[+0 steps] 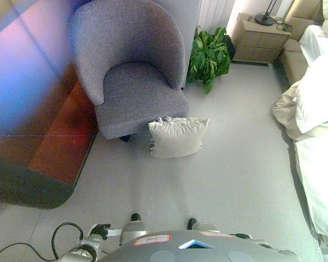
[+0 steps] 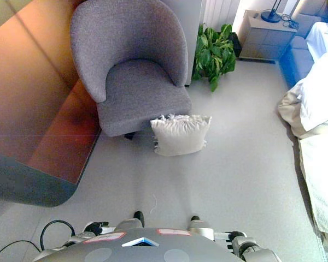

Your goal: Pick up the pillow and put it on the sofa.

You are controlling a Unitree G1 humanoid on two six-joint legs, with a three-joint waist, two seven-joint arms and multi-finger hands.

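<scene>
A white pillow with a ruffled top edge lies on the grey floor, against the front right corner of the grey armchair, the sofa of the task. The armchair's seat has nothing on it. My left hand shows low at the bottom left, far from the pillow. My right hand shows low at the bottom right, also far from it. My right hand is largely hidden at the left eye view's lower edge.
A wooden table with a rounded corner stands to the left of the armchair. A green potted plant stands behind the chair on the right. A nightstand is at the back, and a bed with white linen runs along the right.
</scene>
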